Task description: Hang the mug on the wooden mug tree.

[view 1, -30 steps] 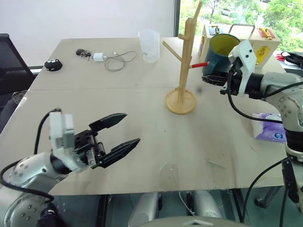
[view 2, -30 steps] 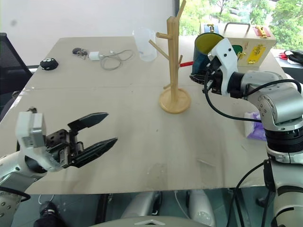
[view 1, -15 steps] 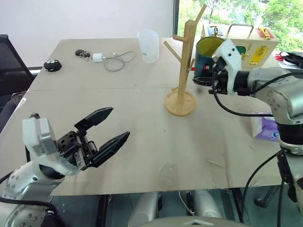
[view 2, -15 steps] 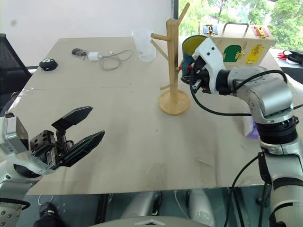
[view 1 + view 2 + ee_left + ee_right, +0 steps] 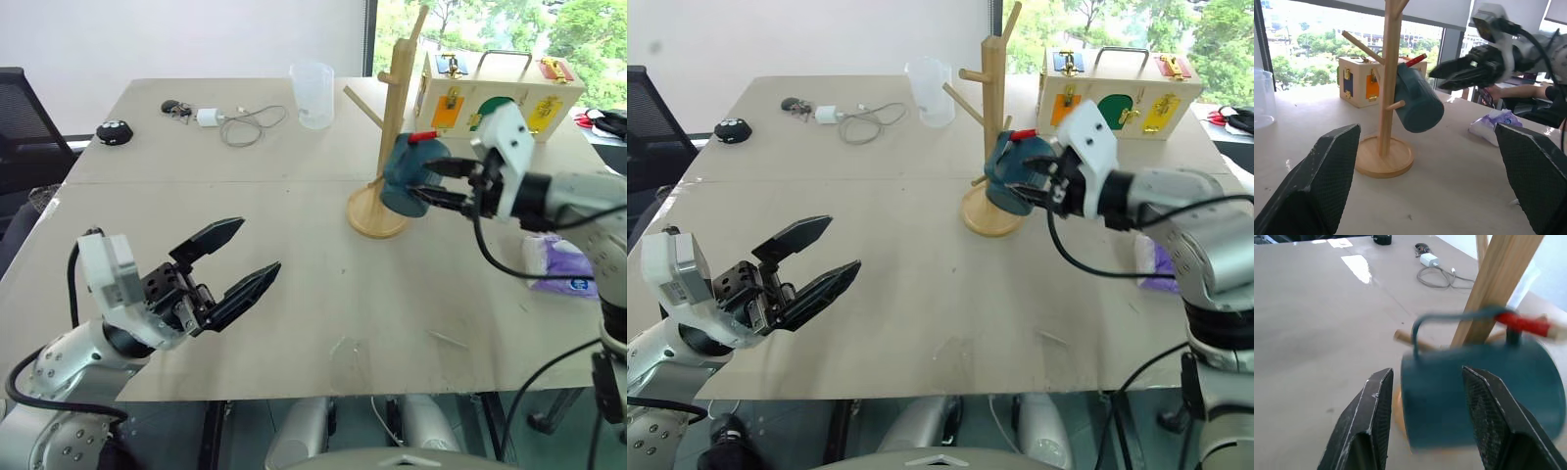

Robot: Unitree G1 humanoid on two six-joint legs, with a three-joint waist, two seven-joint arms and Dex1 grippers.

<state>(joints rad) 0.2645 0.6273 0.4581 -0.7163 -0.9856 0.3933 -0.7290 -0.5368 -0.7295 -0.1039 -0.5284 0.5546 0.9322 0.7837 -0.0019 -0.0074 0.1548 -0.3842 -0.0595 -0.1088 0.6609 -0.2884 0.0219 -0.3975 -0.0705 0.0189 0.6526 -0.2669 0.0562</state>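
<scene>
- Left gripper [image 5: 233, 262]: hovering well above the near-left of the table [image 5: 147, 196], jaws spread wide, nothing in them.
- Far-left table clutter: dark puck-like item [image 5: 115, 131], keys [image 5: 176, 107], white charger with cable [image 5: 233, 121]. Clear measuring cup [image 5: 312, 94] further along the back edge.
- Wooden mug tree [image 5: 389, 137] mid-table toward the back, upright on its round base.
- Mug [image 5: 409, 176]: hanging by its handle on a red-tipped peg, tilted, body against the lower post, off the table.
- Handling call: glazed ceramic, rigid, fairly heavy, slick, chips if dropped. Best hold is across the rim wall or body; the handle must stay free for the peg.
- Right gripper [image 5: 1050, 180]: just beside the mug, jaws parted either side of its body in the wrist view, not clamping, as far as I can tell.
- Wooden box [image 5: 500, 93] with coloured latches behind; purple wipes pack [image 5: 558, 266] far right.
- Surface: flat matte beige tabletop. Room: white wall, window with greenery, black chair at left.
</scene>
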